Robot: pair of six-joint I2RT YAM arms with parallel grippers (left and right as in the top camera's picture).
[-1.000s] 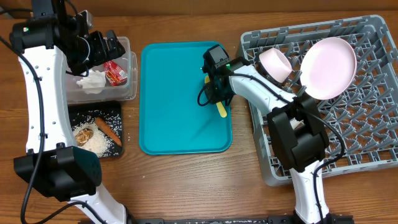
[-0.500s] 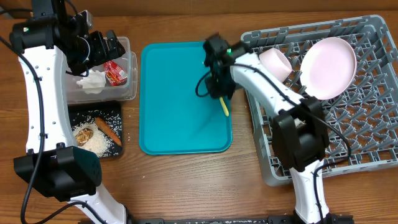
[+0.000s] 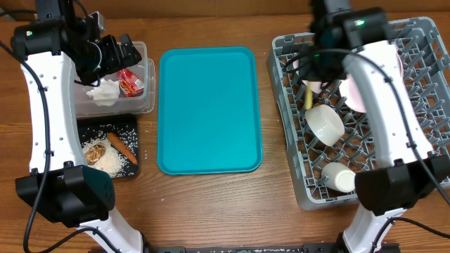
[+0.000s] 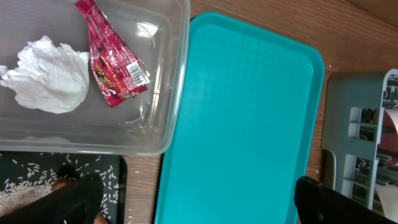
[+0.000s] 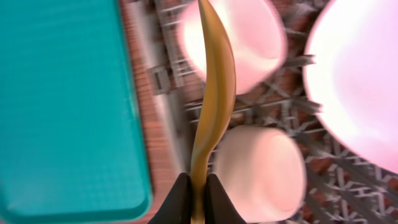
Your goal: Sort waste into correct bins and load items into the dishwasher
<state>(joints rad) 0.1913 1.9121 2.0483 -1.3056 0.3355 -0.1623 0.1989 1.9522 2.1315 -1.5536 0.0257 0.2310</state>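
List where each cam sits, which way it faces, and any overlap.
Overhead: fixed above the table, facing straight down; left arm and right arm show, beside the teal tray and dish rack.
Left wrist: above the clear tub, facing down; left gripper open, fingertips at the bottom edge.
Right wrist: above the dish rack, facing down; right gripper pinches the yellow spoon.
Shared: the teal tray appears in all three.

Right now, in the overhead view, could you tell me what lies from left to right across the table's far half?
Crumpled white napkin → red wrapper → teal tray → grey dish rack.
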